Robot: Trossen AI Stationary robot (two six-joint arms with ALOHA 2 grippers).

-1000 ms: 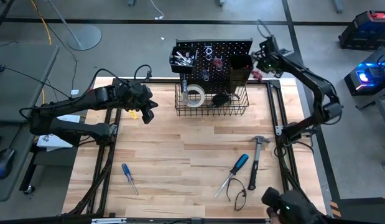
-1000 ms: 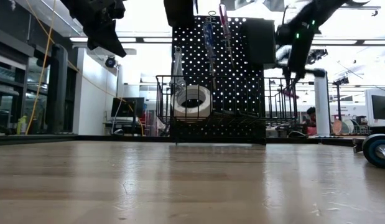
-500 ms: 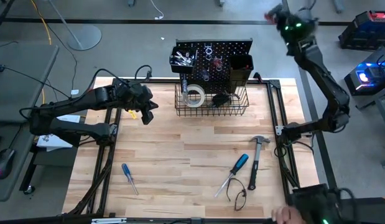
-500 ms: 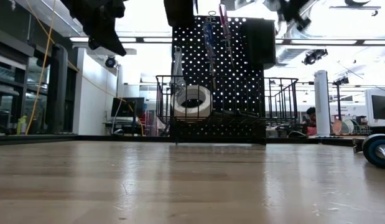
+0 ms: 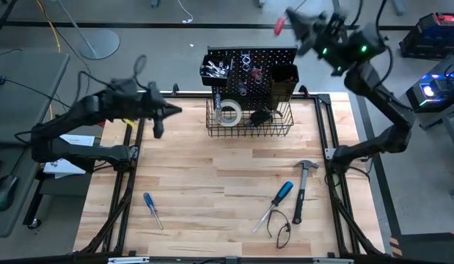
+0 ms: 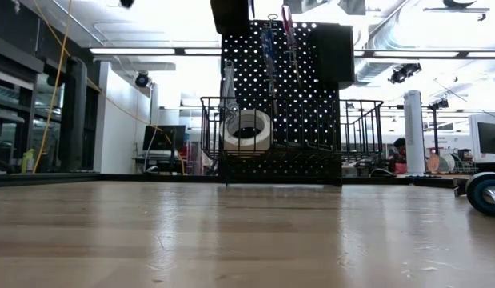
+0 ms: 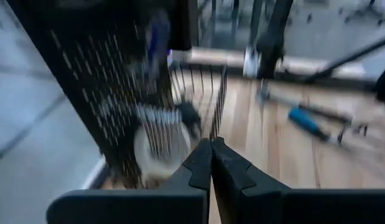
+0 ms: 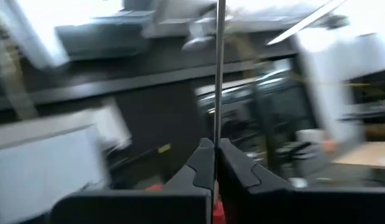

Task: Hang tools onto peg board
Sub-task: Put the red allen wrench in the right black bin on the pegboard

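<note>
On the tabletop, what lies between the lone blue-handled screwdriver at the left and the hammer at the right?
In the high view, another blue-handled screwdriver and a pair of glasses lie between the lone screwdriver and the hammer.

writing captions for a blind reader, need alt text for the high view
Overhead, two dark arms flank a black peg board with a wire basket holding a white tape roll. A hammer, two blue-handled screwdrivers and a pair of glasses lie on the wooden table.

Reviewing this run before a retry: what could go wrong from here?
1. The right pincer grips the red-handled screwdriver only by its thin shaft, raised high, seemingly beyond the peg board. A slip would likely drop it off the table.
2. The left pincer, shut and empty, points at the wire basket. Driving ahead could snag its wires.
</note>
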